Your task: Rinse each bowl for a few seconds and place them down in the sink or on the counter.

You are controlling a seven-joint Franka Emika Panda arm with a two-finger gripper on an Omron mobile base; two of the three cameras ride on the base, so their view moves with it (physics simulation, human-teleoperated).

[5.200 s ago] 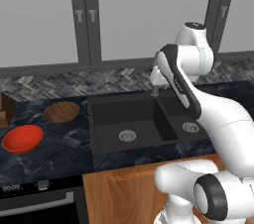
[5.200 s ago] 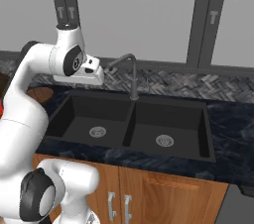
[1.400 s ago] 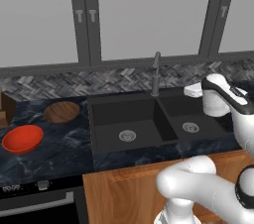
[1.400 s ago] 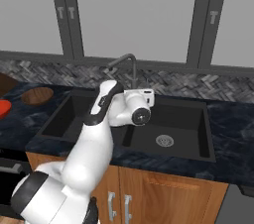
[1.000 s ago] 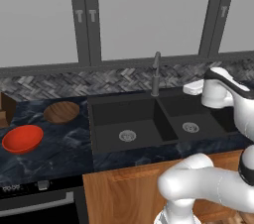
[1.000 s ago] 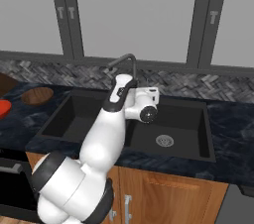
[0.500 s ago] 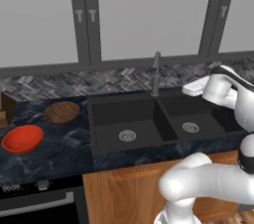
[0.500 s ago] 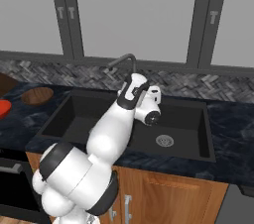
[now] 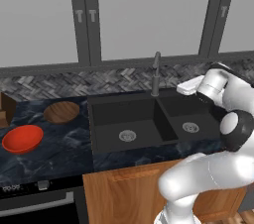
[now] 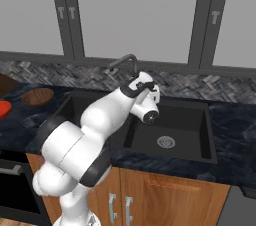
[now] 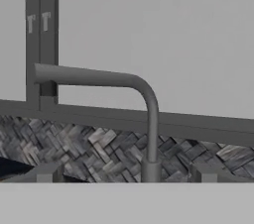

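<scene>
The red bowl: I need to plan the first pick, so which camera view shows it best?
The left base view. The red bowl lies whole on the counter, left of the sink, beside the wooden bowl. The right base view catches a red sliver at its left edge. The hand view faces the faucet.

The rendered scene is lit evenly and flatly, without glare; shadows are faint, and fine detail is rendered soft and blurred throughout.
</scene>
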